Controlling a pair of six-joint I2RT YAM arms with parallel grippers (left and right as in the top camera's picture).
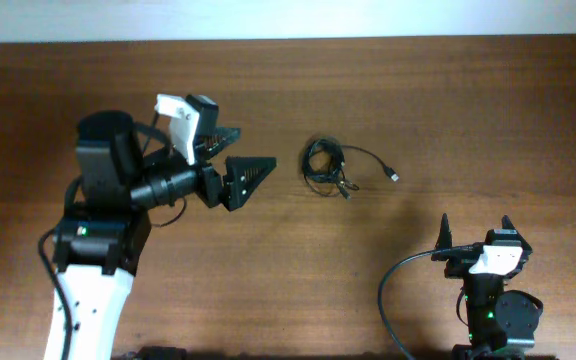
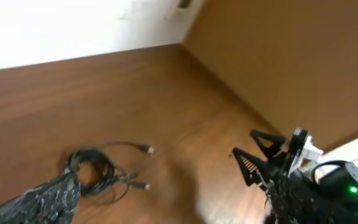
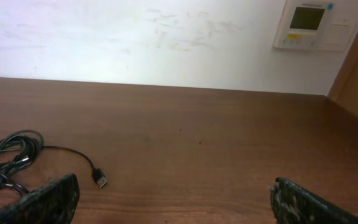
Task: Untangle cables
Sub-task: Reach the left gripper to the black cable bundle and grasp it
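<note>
Left gripper, jaws wide and empty, hangs centre-left in the overhead frame. Right gripper, equally wide and empty, sits lower right. Cables lie bundled on the table at frame centre, touching neither gripper.

1. We list the left arm: white lower shell, black joints, one green light.
2. We list the left hand: black, triangular ribbed fingers, white bracket behind.
3. We list the right hand: black pointed fingers, white plate, green lamps, thick black cable attached.
</note>
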